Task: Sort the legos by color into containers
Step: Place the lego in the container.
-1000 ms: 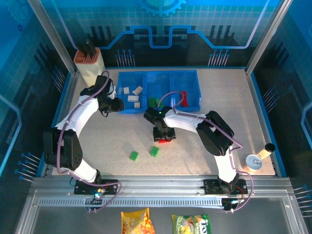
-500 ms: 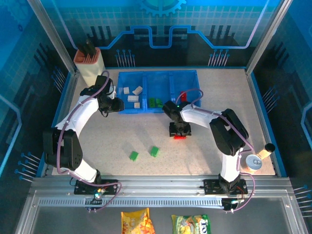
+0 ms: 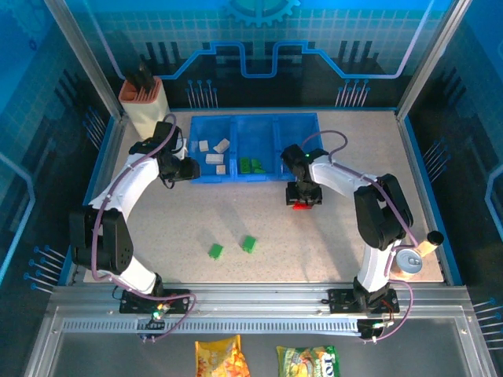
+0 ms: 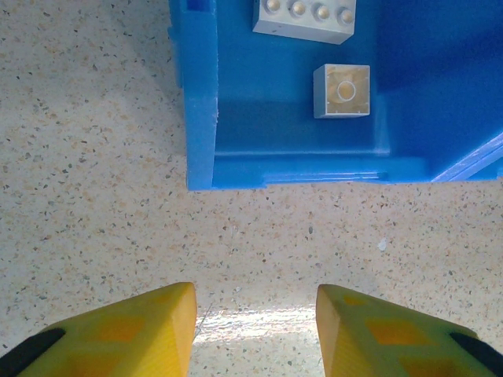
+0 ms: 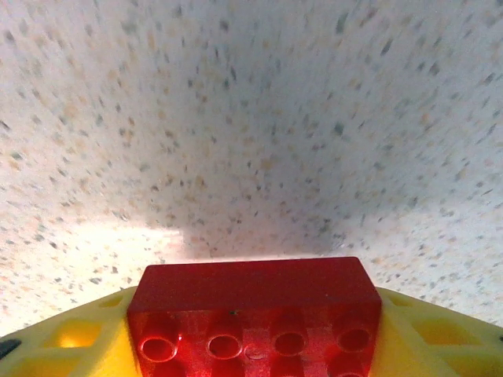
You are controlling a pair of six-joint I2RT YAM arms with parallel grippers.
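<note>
Btwn right fingers (image 5: pixel 75 345), red lego (image 5: pixel 253 302)

The pale speckled bench (image 3: pixel 196 220) carries a wide translucent blue plastic tray of three joined bins (image 3: pixel 251 118) at its far middle. One small green studded plastic brick (image 3: pixel 215 250) and a second green brick (image 3: pixel 249 243) lie near each other on the bare front area. A beige holder with an orange rim (image 3: pixel 145 114) stands in the far left corner. A round silver can (image 3: pixel 409 260) sits near the front right edge.
</note>
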